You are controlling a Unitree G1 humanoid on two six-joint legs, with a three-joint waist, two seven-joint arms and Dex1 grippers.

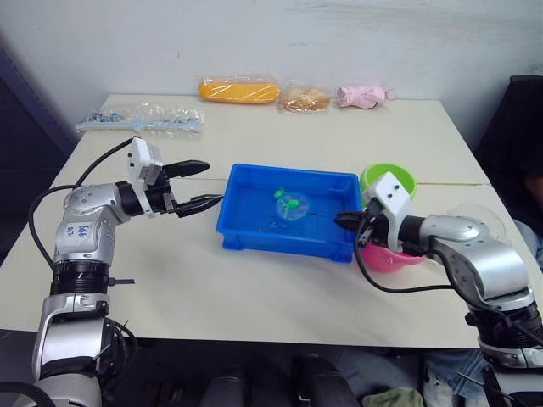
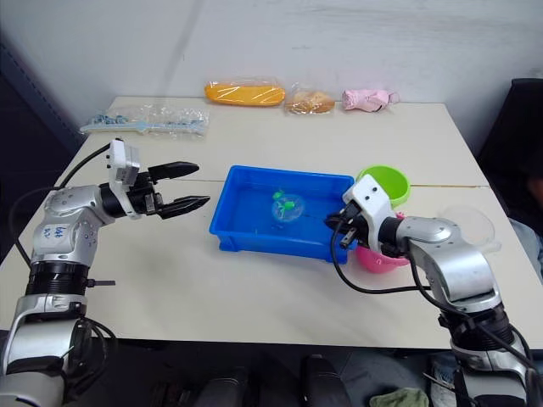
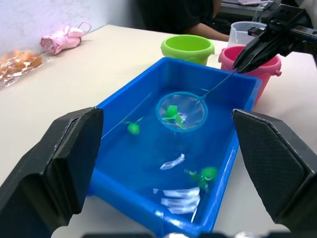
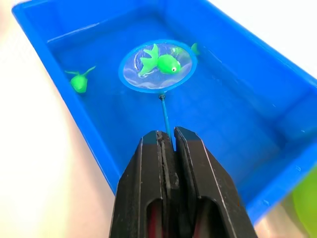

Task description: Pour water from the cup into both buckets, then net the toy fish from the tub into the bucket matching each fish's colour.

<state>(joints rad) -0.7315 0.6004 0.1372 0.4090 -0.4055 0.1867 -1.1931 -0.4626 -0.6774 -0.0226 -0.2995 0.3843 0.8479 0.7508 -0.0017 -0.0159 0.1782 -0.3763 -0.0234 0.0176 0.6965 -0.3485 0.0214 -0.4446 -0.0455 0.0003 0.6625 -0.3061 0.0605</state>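
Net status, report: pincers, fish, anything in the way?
Right pincer shut on net handle, hoop over the tub. One green fish in the hoop. Left pincer open beside tub, holding nothing. Path to green bucket looks clear.

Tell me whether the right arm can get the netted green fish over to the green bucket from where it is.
Probably yes. The right gripper is shut on the net handle, with a green fish in the hoop over the tub. The green bucket stands just behind that arm, its mouth open and unobstructed.
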